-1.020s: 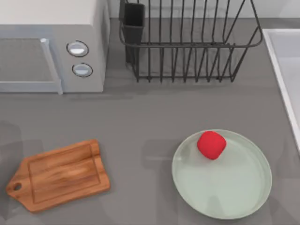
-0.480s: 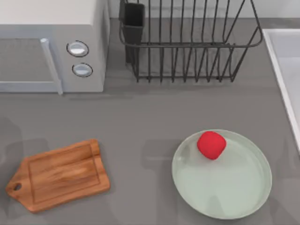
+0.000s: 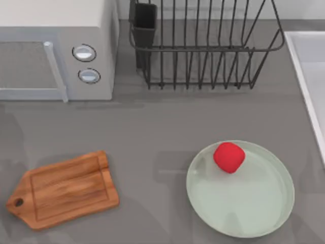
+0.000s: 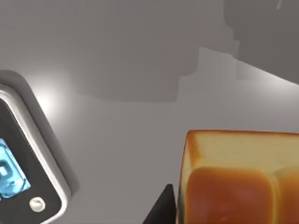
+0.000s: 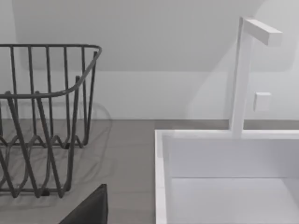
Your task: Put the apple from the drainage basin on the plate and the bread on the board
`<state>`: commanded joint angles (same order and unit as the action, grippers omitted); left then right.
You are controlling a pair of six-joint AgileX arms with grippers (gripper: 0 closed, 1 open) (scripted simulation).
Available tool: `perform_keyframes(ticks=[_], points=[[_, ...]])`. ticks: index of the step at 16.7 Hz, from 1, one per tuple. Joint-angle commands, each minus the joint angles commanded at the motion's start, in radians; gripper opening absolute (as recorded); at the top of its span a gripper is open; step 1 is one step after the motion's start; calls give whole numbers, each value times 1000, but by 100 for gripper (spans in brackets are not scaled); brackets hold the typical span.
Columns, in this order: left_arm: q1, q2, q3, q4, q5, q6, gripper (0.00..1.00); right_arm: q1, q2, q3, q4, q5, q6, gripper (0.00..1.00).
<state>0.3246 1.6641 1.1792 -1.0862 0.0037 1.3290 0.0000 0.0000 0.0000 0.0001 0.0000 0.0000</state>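
Red against pale mint: the apple (image 3: 229,157) already sits on the plate (image 3: 264,213), toward its far rim, on the right side of the counter (image 3: 167,127). That half of the job looks done to me.

What's left is the bread (image 4: 238,179). My left wrist view has the golden-brown loaf right up against the camera, with a dark finger (image 4: 161,210) of the left gripper touching its paler side. I judge the left gripper to be clamped on the loaf, though I can see just the one finger, so that is a reading rather than a certainty. Beyond the loaf there is a dark device with a blue screen and the bare grey counter top, so I take it I'm holding the loaf up off the counter, somewhere on the left.

The board (image 3: 63,190) lies near the front left of the counter, empty, its long axis running slantwise with the holed handle pointing to the front-left corner. It is well apart from the plate and clearly on my left arm's side, so that arm should make the drop. The move turns on bringing the loaf over the grooved middle of the board, not the handle end.

My right arm is parked over by the dish rack (image 5: 42,121) and the sink (image 5: 224,163); a dark edge of its gripper shows, but I cannot tell whether it is open or closed.
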Motion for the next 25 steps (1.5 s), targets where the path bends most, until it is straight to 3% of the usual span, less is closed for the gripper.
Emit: perform_keyframes(ticks=[8, 12, 17, 25], points=[[-4, -13, 23, -40, -1, -8, 0, 0, 0, 0, 0, 0, 0, 100], [-75, -10, 17, -54, -6, -144, 0, 0, 0, 0, 0, 0, 0, 100], [-240, -8, 0, -80, -16, -534, 0, 0, 0, 0, 0, 0, 0, 100], [-516, -8, -38, -99, -28, -1451, 0, 0, 0, 0, 0, 0, 0, 100]])
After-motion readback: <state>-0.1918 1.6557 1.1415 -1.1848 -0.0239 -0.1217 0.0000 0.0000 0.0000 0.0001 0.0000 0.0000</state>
